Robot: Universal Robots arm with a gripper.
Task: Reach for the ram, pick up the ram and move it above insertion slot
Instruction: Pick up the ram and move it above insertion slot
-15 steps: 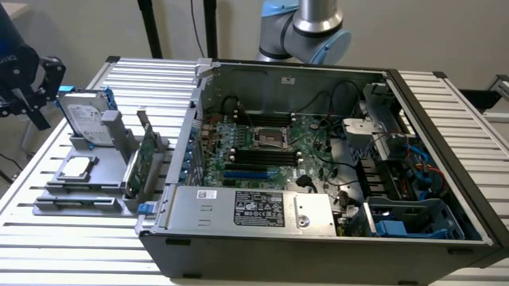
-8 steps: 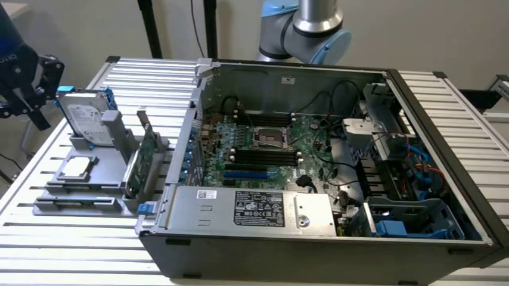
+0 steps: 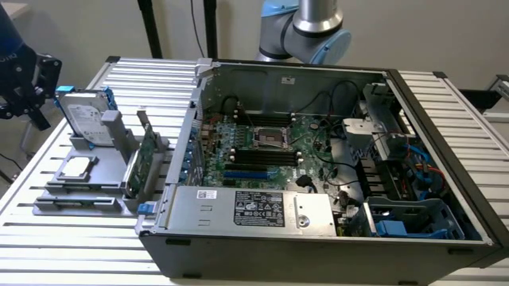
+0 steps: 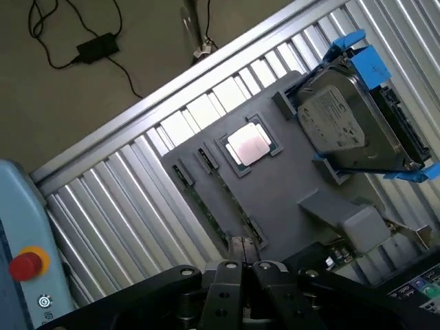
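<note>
The pincer (image 3: pixel 30 95) is closed, its two dark fingers (image 4: pixel 230 271) pressed together with nothing between them. In the exterior view it hangs at that view's far left, out past the edge of the slatted table (image 3: pixel 47 238) and level with the top of the hard drive (image 3: pixel 86 116), near it but not touching. The forearm above it shows as a dark blue segment at the corner, while the arm (image 3: pixel 310 30) has its grey and pale blue joint behind the open computer case (image 3: pixel 318 238), so the limb reaches wide around to that side. The wrist points almost straight down, and its camera looks down onto the grey holder (image 4: pixel 295 179).

The ram (image 4: pixel 210 210) sits on edge in a long slot of that holder, a thin green strip running between small clips, one end near the fingers in the wrist view. The fingers are well above it. Just beside it on the holder lies a square processor chip (image 4: pixel 249 144) in its recess, with the hard drive in blue rails propped upright beyond it. A green card (image 3: pixel 143 158) stands on edge between the holder and the case. The memory slots on the motherboard (image 3: pixel 266 156) are dark, parallel bars in the middle of the case.
</note>
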